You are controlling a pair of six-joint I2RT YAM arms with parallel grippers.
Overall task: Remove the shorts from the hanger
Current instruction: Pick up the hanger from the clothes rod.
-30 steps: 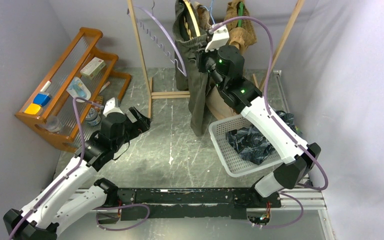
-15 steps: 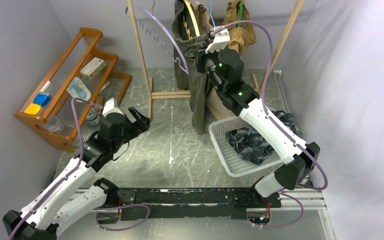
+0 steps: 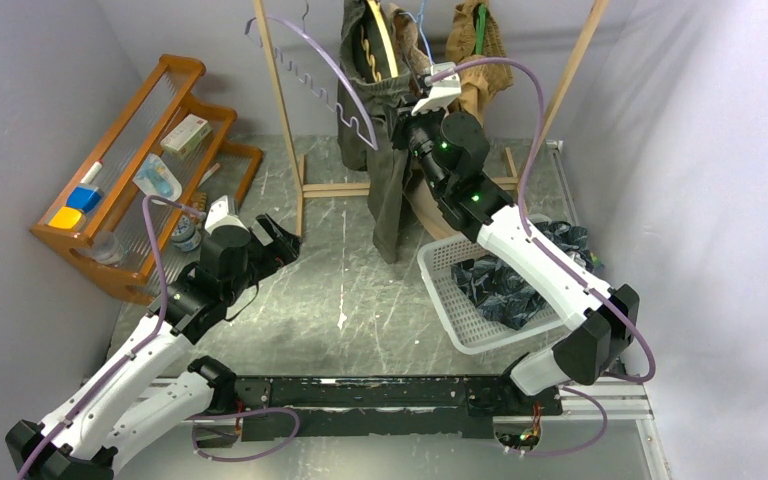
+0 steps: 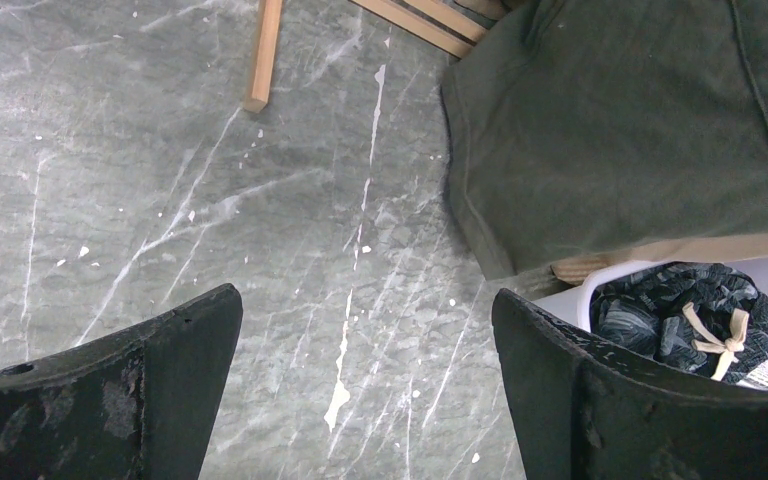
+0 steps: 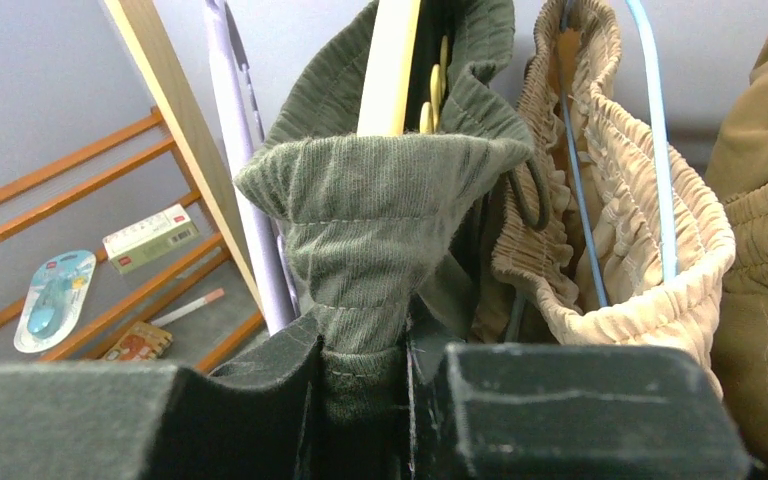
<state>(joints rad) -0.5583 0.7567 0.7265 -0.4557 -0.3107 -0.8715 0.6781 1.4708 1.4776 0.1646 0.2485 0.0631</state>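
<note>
Top view: the right hand (image 3: 408, 118) pinches the olive shorts (image 3: 387, 195) at the waistband, beyond the basket (image 3: 438, 295). The left hand (image 3: 280, 237) is spread wide, well left of the basket.

Left wrist: the olive hem hangs just beside the basket, with the navy shorts (image 4: 680, 310) inside it.

Right wrist: the waistband wraps the hanger (image 5: 390, 60). It is best drawn up and off the hanger's end, clear of the beige shorts (image 5: 610, 200).
</note>
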